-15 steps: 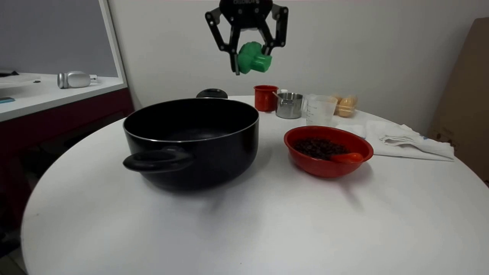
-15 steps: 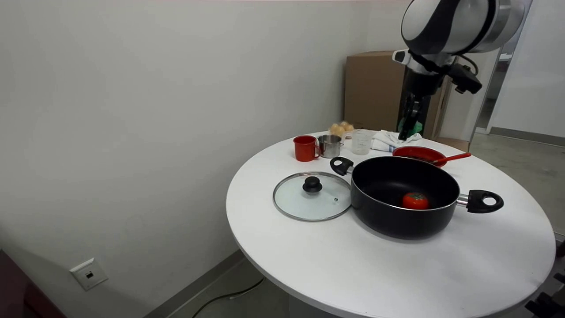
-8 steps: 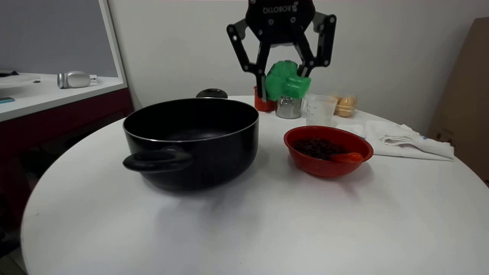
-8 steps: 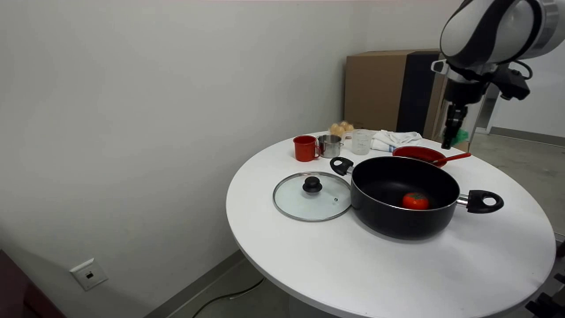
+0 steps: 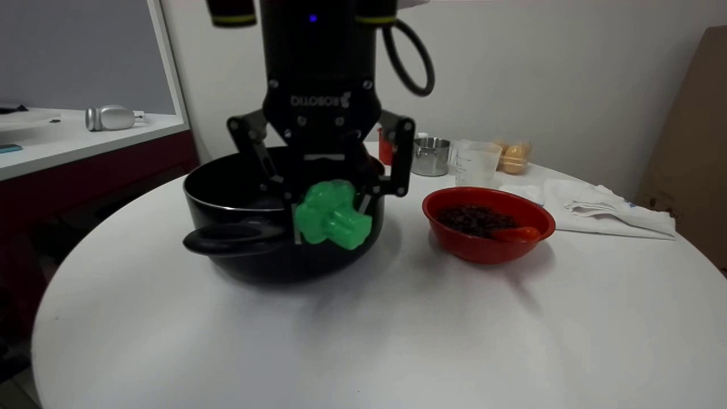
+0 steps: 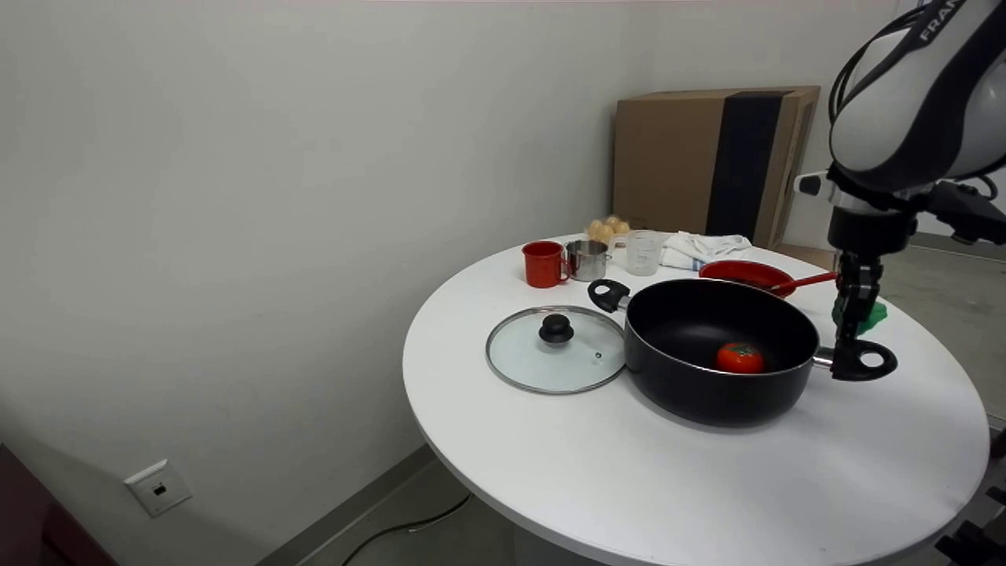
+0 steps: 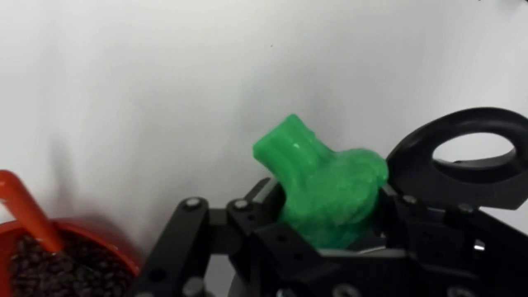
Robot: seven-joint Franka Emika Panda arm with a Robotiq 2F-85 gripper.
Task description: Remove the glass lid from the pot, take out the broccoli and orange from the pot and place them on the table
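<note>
Plain pale wall (image 6: 314,236) fills the left and centre of an exterior view, with a small outlet plate (image 6: 159,487) at lower left and a brown cardboard box (image 6: 668,157), crossed by a dark band, at upper right. Round and white, the surface (image 6: 668,487) spreads over the lower right of that frame. Along its far edge, mid-frame, sit a red mug (image 6: 542,267), a metal cup (image 6: 586,263), a clear measuring cup (image 6: 644,255), some eggs (image 6: 607,230) and a white cloth (image 6: 711,244). A desk (image 5: 74,143) with a white top and dark red side enters an exterior view from the left edge; right of centre there, a red bowl (image 5: 477,250) holds dark beans (image 5: 471,220).

Bright green and glossy, the broccoli (image 5: 326,213) has a lumpy, rounded head and a short, thick stem. It hangs above the surface near the centre of that frame, in front of the black pot (image 5: 272,266), and the claw (image 5: 330,218) grips its head from both sides. In the wrist view its stem points to the upper left.

Inside the pot, right of centre in an exterior view, lies the tomato (image 6: 739,358), shiny red-orange with a green top. Left of the pot in that frame the clear glass lid (image 6: 550,363) lies flat, black knob up.
</note>
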